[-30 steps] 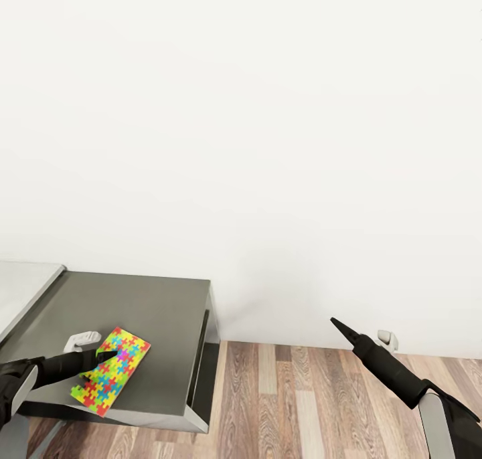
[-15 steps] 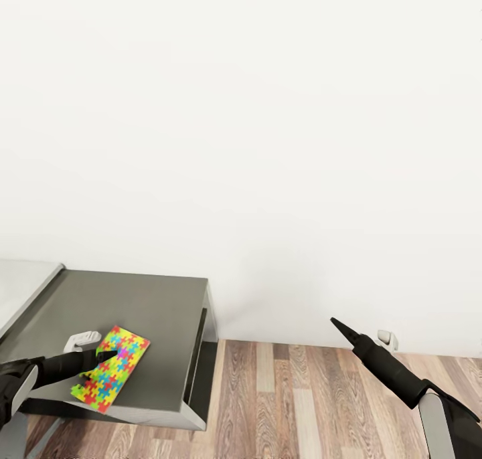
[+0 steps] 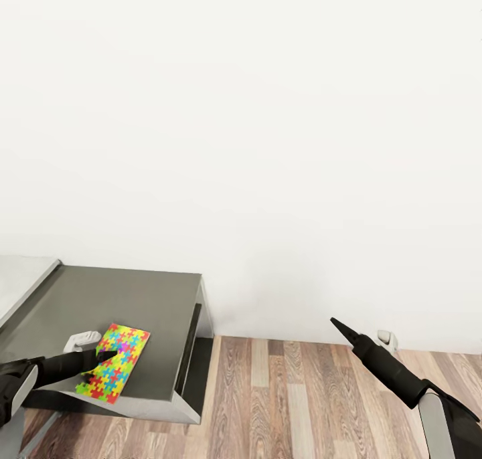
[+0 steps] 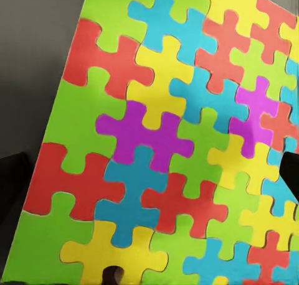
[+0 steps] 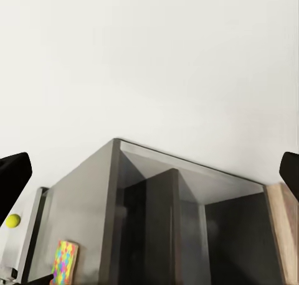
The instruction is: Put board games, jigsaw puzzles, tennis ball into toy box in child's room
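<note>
A jigsaw puzzle (image 3: 115,367) of bright interlocking pieces is at the front of the table's dark grey section (image 3: 144,305). My left gripper (image 3: 107,356) is open over the puzzle, and the board looks tilted off the top. Seen close in the left wrist view, the jigsaw puzzle (image 4: 168,142) has dark fingertips (image 4: 291,173) at its side. My right gripper (image 3: 334,322) hangs over the floor to the right of the table, open and holding nothing. From that wrist, the tennis ball (image 5: 12,220) lies on the pale table part, beyond the jigsaw puzzle (image 5: 64,261).
A white wall (image 3: 268,144) stands behind the table. Wood-plank floor (image 3: 294,399) stretches to the right of the table. The pale grey desk top (image 3: 20,282) joins the dark section at the left. Open shelves (image 5: 187,235) sit under the dark section.
The whole view has shifted: table and floor edge slid slightly left and up. The puzzle under my left gripper looks shorter and more tilted. Both arms keep their places in the picture.
</note>
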